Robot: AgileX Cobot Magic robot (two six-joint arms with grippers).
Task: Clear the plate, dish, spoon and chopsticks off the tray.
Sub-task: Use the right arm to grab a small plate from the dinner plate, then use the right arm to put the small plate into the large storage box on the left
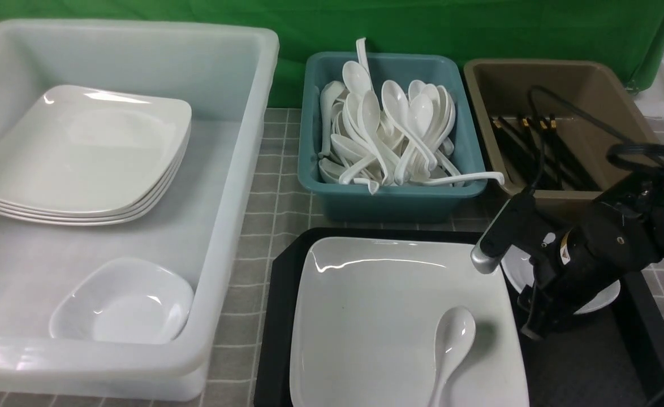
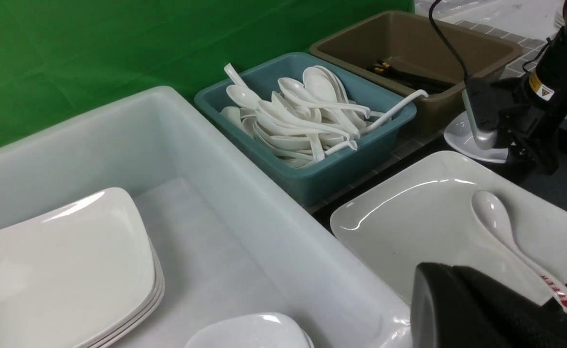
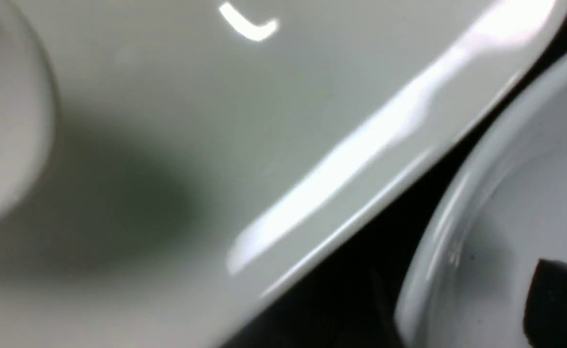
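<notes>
The black tray (image 1: pixel 278 316) carries the big white plate (image 1: pixel 377 316), and the spoon (image 1: pixel 451 345) lies on the plate's near right part. To the plate's right sits the small white dish (image 1: pixel 598 299), partly hidden by my right gripper (image 1: pixel 535 325). That gripper is open and low at the dish's rim, with one dark fingertip (image 3: pixel 561 304) inside the dish (image 3: pixel 505 193). Black chopsticks (image 1: pixel 541 152) lie in the brown bin. My left gripper (image 2: pixel 486 309) is shut and empty, held high above the table, and is out of the front view.
A large white tub (image 1: pixel 236 169) on the left holds a stack of plates (image 1: pixel 83 152) and a small dish (image 1: pixel 123 305). Behind the tray stand a teal bin (image 1: pixel 388 198) heaped with spoons and the brown bin (image 1: pixel 535 79). Green cloth closes the back.
</notes>
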